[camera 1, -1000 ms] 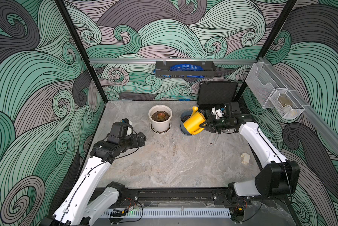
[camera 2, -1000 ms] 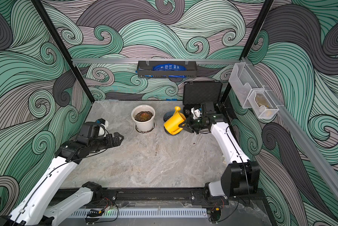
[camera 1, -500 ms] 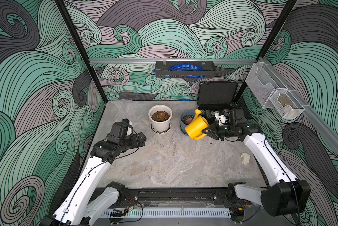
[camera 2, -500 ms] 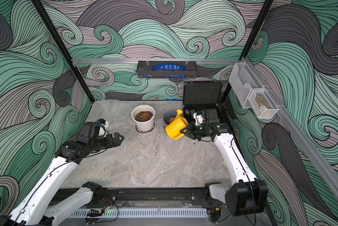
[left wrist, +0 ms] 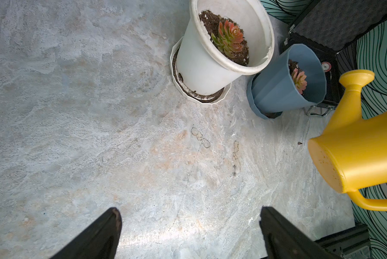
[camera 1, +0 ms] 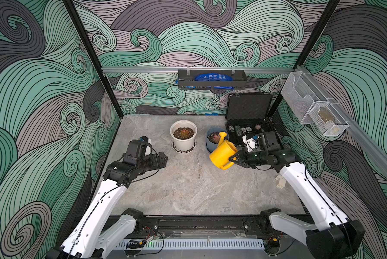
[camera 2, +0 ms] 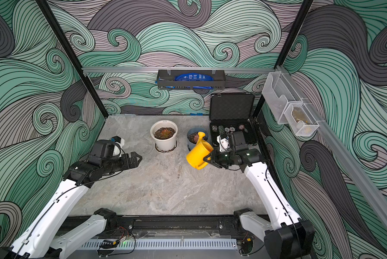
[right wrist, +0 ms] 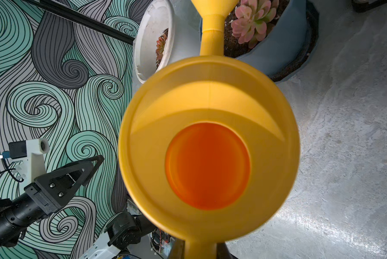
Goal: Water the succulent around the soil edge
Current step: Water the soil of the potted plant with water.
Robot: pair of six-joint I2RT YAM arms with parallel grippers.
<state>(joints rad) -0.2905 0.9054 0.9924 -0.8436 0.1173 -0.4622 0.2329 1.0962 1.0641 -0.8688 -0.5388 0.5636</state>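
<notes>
Gripping can (camera 1: 220,154) in clenched right gripper (camera 1: 232,159), spout over blue pot (camera 1: 209,146) at white pot's (camera 1: 183,143) three o'clock. Hovering left gripper (left wrist: 189,209) released.

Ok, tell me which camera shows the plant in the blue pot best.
The right wrist view: the plant is close up, leaves clear, beside the watering can spout. The left wrist view shows it smaller, half behind the pot wall. In both top views it is a tiny speck beside the spout.
</notes>
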